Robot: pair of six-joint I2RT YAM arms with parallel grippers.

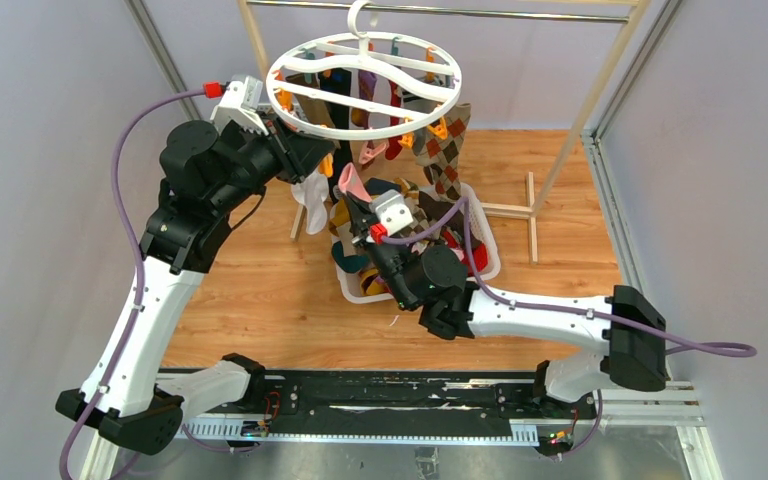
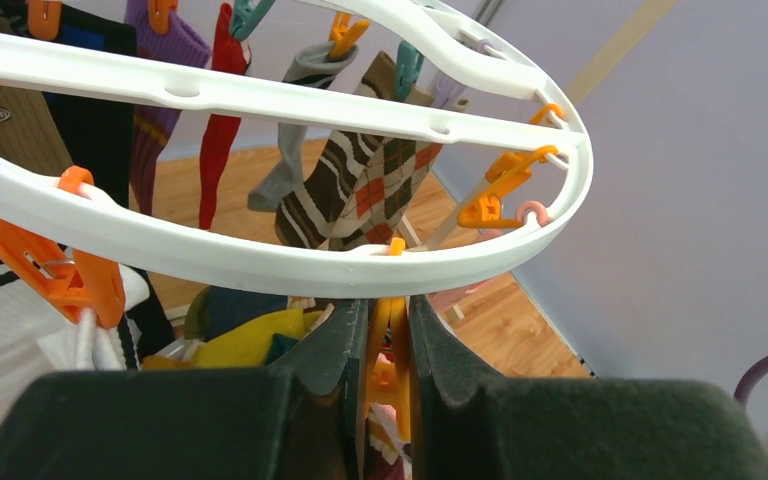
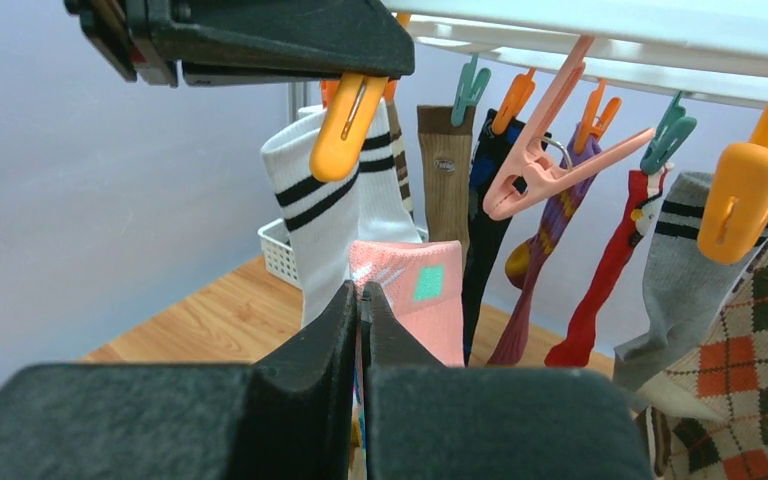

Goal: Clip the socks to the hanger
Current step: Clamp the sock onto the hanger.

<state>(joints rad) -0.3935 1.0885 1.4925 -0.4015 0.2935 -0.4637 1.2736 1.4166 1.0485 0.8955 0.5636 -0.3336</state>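
Observation:
The white round hanger (image 1: 365, 85) hangs from the rail, with several socks clipped under it, among them a brown argyle sock (image 1: 445, 150). My left gripper (image 1: 308, 152) is at the ring's near-left rim (image 2: 260, 262). It is shut on an orange clip (image 2: 390, 335) hanging from that rim. My right gripper (image 1: 352, 205) is just below it. It is shut on a pink sock (image 3: 415, 290) with a teal square and holds the cuff up under the orange clip (image 3: 345, 125). A white sock with black stripes (image 3: 330, 205) hangs right behind it.
A white slotted basket (image 1: 487, 255) with several loose socks stands under the hanger. The wooden-poled rack (image 1: 570, 130) with its metal rail rises at the back. Grey walls close in left and right. A free pink clip (image 3: 540, 160) and more orange and teal clips hang from the ring.

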